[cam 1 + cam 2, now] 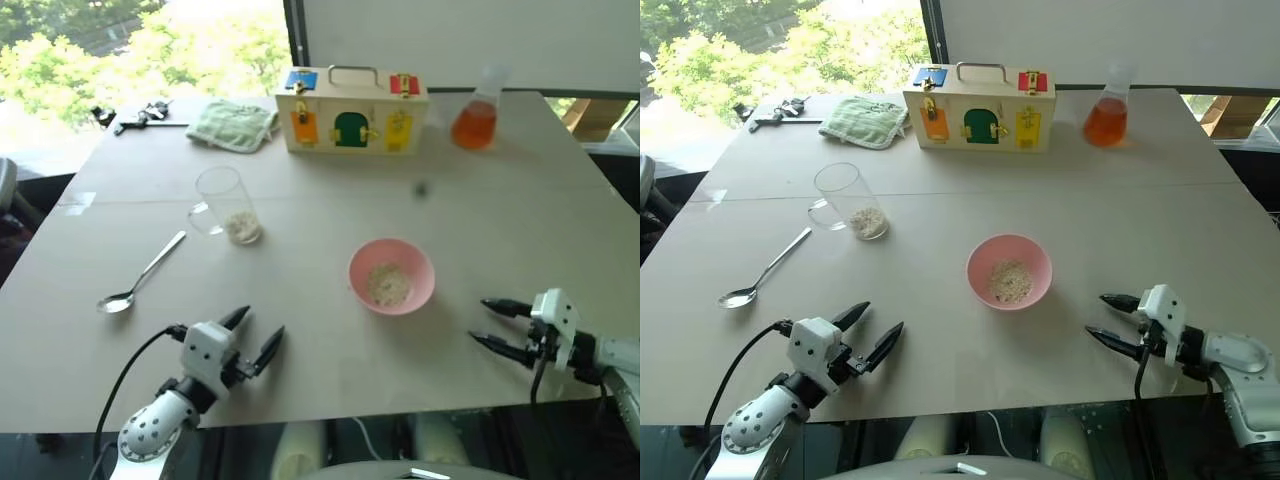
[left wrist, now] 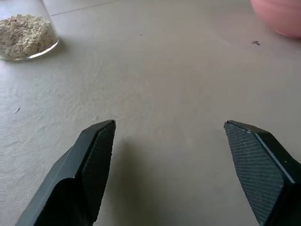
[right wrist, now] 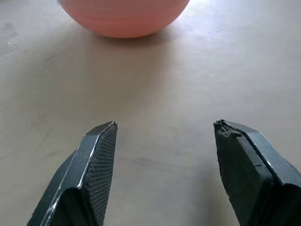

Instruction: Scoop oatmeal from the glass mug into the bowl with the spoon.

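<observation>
Standing upright on the pale beige counter [image 1: 330, 380], the tall clear cylindrical glass mug [image 1: 226, 204] holds a small layer of pale, dry oatmeal flakes [image 1: 243, 228] at its bottom, its little handle turned toward the robot's left. The slim shiny silver metal spoon [image 1: 141, 274] lies flat on the counter just to the left of the mug and nearer the robot, its oval end pointing toward the near edge, touched by nothing. The small round glossy pink bowl [image 1: 391, 275] sits near the middle of the counter, well to the right of the mug, with a little heap of the same flakes inside it.

The left gripper [image 1: 257, 339] hovers low over the near edge, between spoon and bowl, its two black fingers [image 2: 96, 155] spread wide and holding nothing. The right gripper [image 1: 490, 321] hangs to the right of the bowl, pointing toward it, its fingers [image 3: 98, 165] likewise spread wide and empty.

Along the far side stand a wooden latch box with coloured doors and a metal handle [image 1: 351, 116], a conical flask of orange liquid [image 1: 475, 120] to its right, a folded pale green cloth [image 1: 234, 124] to its left, and a small dark metal object [image 1: 140, 115] at the far left corner.
</observation>
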Controlling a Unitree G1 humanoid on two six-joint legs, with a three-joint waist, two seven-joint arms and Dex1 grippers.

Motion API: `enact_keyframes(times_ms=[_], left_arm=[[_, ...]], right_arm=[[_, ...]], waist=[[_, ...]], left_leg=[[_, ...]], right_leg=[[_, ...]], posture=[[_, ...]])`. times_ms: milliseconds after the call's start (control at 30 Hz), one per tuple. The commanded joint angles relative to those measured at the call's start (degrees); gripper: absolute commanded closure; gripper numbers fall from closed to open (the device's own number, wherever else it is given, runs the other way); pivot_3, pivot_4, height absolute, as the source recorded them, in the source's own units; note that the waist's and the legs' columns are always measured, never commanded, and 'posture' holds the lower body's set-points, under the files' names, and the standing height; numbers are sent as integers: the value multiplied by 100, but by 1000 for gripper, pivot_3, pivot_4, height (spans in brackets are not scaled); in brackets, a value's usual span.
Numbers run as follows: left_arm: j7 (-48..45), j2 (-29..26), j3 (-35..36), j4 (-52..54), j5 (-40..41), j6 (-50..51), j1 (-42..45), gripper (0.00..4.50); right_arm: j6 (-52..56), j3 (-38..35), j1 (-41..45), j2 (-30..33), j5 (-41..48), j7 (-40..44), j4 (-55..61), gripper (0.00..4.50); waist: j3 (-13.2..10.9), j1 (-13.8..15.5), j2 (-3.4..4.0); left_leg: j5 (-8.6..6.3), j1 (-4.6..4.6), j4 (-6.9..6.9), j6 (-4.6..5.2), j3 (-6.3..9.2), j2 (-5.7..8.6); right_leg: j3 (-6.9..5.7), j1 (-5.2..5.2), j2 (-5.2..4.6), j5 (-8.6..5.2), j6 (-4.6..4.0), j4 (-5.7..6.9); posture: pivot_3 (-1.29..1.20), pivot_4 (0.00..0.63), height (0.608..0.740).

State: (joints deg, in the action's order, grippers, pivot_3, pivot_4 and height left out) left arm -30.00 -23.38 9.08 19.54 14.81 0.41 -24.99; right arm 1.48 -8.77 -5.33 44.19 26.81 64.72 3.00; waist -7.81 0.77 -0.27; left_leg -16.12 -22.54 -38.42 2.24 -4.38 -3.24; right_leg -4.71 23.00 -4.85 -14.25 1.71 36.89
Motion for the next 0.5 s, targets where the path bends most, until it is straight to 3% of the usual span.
enact_keyframes(times_ms=[33,300,500], left_arm=[[244,2,447,357,408,396,124,639],[514,-493,1884,412,1449,1537,577,639],[604,-1072,2614,226,1450,2089,684,639]], right_arm=[[732,-148,296,181,705,20,958,1195],[3056,706,1869,242,2035,-1000,3207,1195],[4159,924,2940,-90,3128,-2002,3716,1195]], waist=[[-6,-3,-6],[-41,8,-26],[-68,2,-68]], left_leg=[[0,0,1,0,3,-1],[0,-18,1,-1,15,-4],[1,-32,-5,-2,16,-1]], right_leg=[[-1,0,3,1,1,2],[-7,16,1,2,2,16],[-11,19,-16,3,4,10]], posture=[[0,150,740],[0,150,740],[0,150,740]])
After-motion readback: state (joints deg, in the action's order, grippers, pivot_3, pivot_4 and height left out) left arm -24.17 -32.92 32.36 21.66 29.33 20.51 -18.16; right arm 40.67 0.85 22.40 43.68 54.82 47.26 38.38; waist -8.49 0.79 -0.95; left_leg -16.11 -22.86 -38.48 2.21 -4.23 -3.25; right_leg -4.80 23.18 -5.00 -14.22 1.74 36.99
